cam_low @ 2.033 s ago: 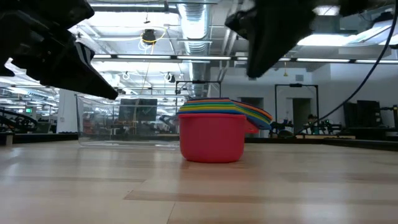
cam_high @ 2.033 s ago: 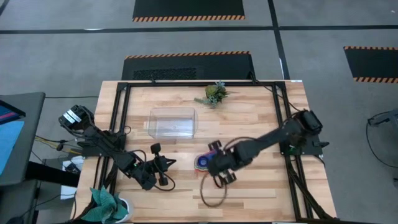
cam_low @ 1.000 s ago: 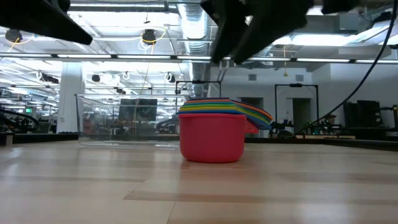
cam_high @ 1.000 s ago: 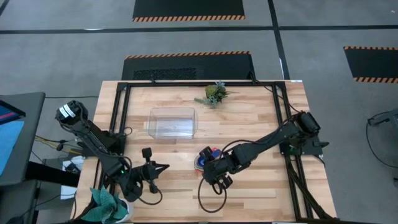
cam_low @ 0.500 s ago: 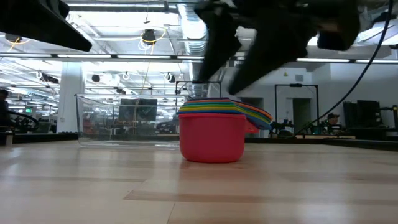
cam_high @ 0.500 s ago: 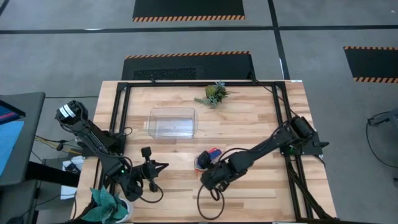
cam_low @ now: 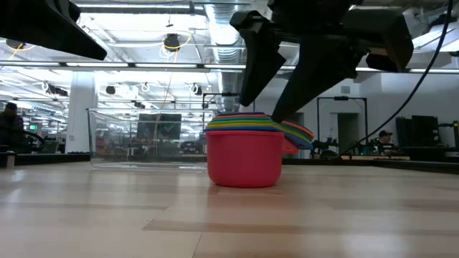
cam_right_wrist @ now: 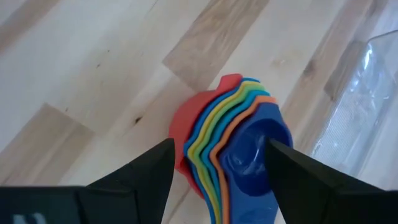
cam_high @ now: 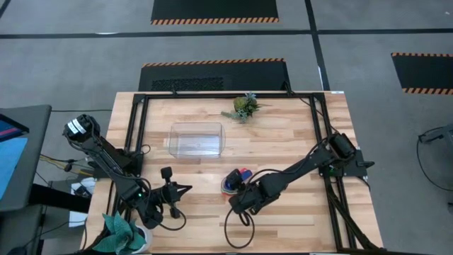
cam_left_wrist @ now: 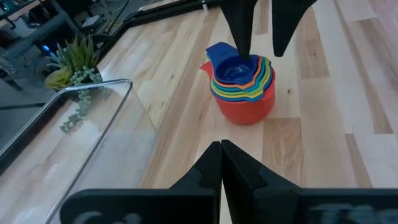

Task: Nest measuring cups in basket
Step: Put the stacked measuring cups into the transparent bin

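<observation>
Two arms share the wooden table (cam_high: 283, 149), and only the right one is at the stack. The measuring cups (cam_low: 249, 149) stand nested, red outermost and blue innermost, as one upright pile on the bare wood, well apart from the basket (cam_high: 196, 139), which lies clear and without cups farther back toward the plant sprig (cam_high: 244, 106). The right gripper (cam_right_wrist: 219, 155) hangs just above the pile with its jaws spread wide; in the right wrist view one finger shows on either side of the cups, and the low view shows the dark fingers (cam_low: 258, 61) coming down to about the rim of the stack, holding nothing. Whether a fingertip touches the plastic I cannot tell. The handles of the cups fan out to one side, layered in green, yellow, orange and blue. The left gripper (cam_left_wrist: 221, 163) waits near the table's front left corner, its jaws pressed fully together with nothing between them, pointing toward the stack from a distance. A teal-leaved potted plant stands beside that arm at the table's edge.
</observation>
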Available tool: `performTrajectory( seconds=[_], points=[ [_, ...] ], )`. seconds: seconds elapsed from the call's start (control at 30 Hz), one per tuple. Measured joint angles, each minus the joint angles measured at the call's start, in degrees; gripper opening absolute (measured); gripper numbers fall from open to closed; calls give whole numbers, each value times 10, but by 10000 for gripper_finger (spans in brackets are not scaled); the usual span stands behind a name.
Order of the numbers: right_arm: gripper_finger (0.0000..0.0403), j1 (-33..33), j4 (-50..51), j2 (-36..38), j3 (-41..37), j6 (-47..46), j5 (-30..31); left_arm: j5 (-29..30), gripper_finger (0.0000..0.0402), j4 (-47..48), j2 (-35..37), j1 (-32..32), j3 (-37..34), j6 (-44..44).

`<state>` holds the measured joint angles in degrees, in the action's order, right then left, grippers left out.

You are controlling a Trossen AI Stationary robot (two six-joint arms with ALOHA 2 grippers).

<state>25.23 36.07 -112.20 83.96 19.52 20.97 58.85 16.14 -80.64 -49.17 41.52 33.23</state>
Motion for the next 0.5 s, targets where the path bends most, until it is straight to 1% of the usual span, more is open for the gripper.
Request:
performTrajectory(
  seconds=[0.1, 0.27, 0.5],
  points=[
    [269, 0, -1, 0, 0, -3, -1, 0, 0, 0, 0, 0, 0, 1],
    [269, -3, -1, 0, 0, -43, -14, 0, 0, -1, 0, 0, 0, 4],
    [269, -3, -5, 0, -12, -49, -16, 0, 0, -1, 0, 0, 0, 4]
  ],
)
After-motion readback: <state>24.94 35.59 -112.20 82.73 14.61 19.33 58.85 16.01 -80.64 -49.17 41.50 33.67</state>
